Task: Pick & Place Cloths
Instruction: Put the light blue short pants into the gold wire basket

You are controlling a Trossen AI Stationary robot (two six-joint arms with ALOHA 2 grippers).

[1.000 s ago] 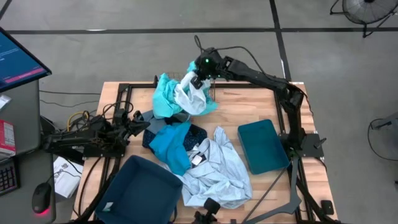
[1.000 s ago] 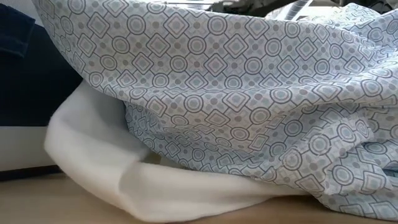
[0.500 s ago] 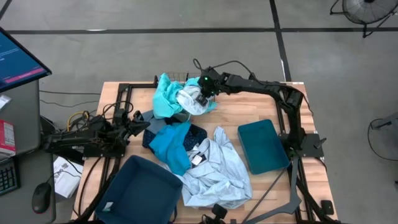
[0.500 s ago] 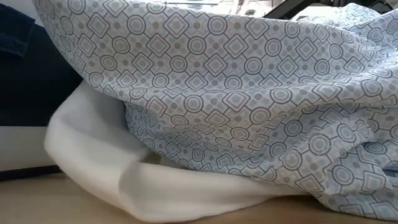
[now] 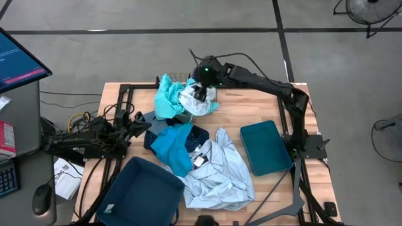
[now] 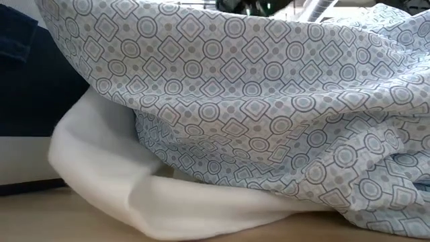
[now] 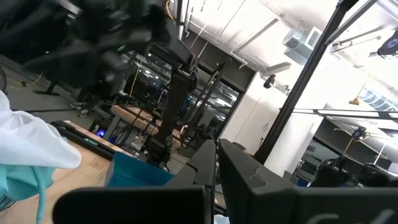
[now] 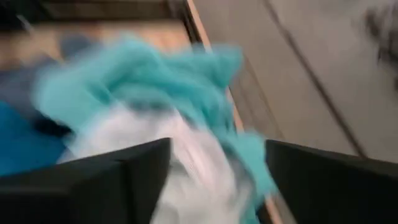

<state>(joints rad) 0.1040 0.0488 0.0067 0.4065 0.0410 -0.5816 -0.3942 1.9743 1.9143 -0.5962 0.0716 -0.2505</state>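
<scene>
My right gripper (image 5: 200, 89) stands open just above a bunched white cloth (image 5: 198, 102) at the table's far middle. In the right wrist view that white cloth (image 8: 180, 155) lies beyond the spread fingers (image 8: 118, 180), on a turquoise cloth (image 5: 166, 97). A bright blue cloth (image 5: 173, 145), a navy dotted one (image 5: 199, 134) and a pale grey-blue patterned one (image 5: 220, 174) lie heaped mid-table. My left gripper (image 5: 148, 125) waits shut at the left, holding nothing. The patterned cloth (image 6: 235, 101) fills the low view.
One dark teal bin (image 5: 266, 148) sits at the right, another (image 5: 142, 192) at the near left. A wire basket (image 5: 181, 78) shows at the far edge behind the turquoise cloth. Bare wood lies between the heap and the right bin.
My right gripper first sank with the hanging white cloth, then drew up and toward the far edge, rolling a little. The white cloth, which hung long a second ago, now lies bunched on the turquoise cloth.
</scene>
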